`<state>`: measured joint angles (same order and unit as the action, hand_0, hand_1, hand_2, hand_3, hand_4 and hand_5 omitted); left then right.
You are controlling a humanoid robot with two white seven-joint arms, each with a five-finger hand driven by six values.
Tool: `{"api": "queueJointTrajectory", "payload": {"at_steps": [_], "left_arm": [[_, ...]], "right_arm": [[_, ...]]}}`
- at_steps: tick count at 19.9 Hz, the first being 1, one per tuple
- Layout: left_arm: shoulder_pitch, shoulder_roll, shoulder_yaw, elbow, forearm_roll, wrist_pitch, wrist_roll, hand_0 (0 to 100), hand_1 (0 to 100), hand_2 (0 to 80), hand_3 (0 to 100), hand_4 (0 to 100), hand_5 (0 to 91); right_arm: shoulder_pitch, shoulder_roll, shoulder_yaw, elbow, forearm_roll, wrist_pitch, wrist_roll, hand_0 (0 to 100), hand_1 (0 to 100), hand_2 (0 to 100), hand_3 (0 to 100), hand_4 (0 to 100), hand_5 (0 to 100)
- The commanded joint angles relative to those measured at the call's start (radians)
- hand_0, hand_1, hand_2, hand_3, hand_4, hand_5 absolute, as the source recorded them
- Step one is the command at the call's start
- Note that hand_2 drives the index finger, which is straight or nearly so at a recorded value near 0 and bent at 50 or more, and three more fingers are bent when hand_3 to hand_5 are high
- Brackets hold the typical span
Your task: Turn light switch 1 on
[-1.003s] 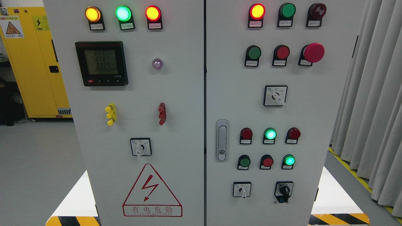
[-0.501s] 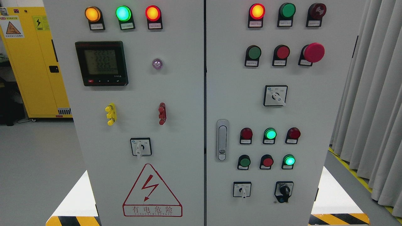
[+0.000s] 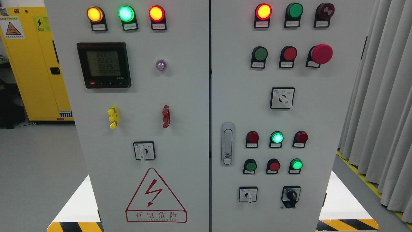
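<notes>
A grey electrical cabinet (image 3: 193,96) with two doors fills the head view. Its right door carries a lit red lamp (image 3: 263,11), dark green (image 3: 294,10) and dark red (image 3: 324,11) lamps, a green button (image 3: 260,54), a red button (image 3: 289,53) and a red mushroom button (image 3: 321,53). Lower down sit a rotary selector (image 3: 282,98), a lit green lamp (image 3: 276,137), a lit green button (image 3: 296,164), a dark green button (image 3: 250,166) and a red button (image 3: 274,166). Labels are too small to tell which is switch 1. Neither hand is in view.
The left door has three lit lamps (image 3: 126,13), a digital meter (image 3: 104,64), yellow (image 3: 113,117) and red (image 3: 166,116) terminals, a selector (image 3: 144,150) and a red shock-warning triangle (image 3: 155,196). A yellow cabinet (image 3: 32,64) stands at the left, grey curtains (image 3: 379,96) at the right.
</notes>
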<state>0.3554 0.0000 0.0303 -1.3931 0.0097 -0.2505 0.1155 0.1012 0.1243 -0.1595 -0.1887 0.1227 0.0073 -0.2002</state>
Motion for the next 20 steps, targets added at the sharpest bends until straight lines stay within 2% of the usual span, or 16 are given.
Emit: {"api": "queueJointTrajectory", "payload": {"at_steps": [1, 9, 13, 18, 20], "left_arm": [[-0.018, 0.014, 0.013, -0.45, 0.024, 0.039, 0.0, 23, 52, 47.9, 73, 82, 70.6], [-0.093, 0.009, 0.01, -0.587, 0.024, 0.108, 0.001, 22, 53, 48.7, 73, 82, 71.9], [-0.17, 0.002, 0.01, -0.604, 0.024, 0.195, 0.003, 22, 53, 48.9, 74, 83, 72.8], [-0.263, -0.029, 0.003, -0.61, 0.018, 0.267, 0.006, 20, 55, 50.5, 79, 85, 74.7], [-0.298, -0.035, 0.003, -0.612, 0.0, 0.307, 0.012, 18, 56, 50.7, 81, 86, 74.9]], "right_arm": [[0.0, 0.0, 0.0, 0.0, 0.0, 0.0, -0.001, 0, 50, 4, 0, 0, 0], [0.0, 0.0, 0.0, 0.0, 0.0, 0.0, 0.001, 0, 50, 4, 0, 0, 0], [0.0, 0.0, 0.0, 0.0, 0.0, 0.0, 0.001, 0, 50, 4, 0, 0, 0], [0.0, 0.0, 0.0, 0.0, 0.0, 0.0, 0.001, 0, 50, 4, 0, 0, 0], [0.0, 0.0, 0.0, 0.0, 0.0, 0.0, -0.001, 0, 50, 4, 0, 0, 0]]}}
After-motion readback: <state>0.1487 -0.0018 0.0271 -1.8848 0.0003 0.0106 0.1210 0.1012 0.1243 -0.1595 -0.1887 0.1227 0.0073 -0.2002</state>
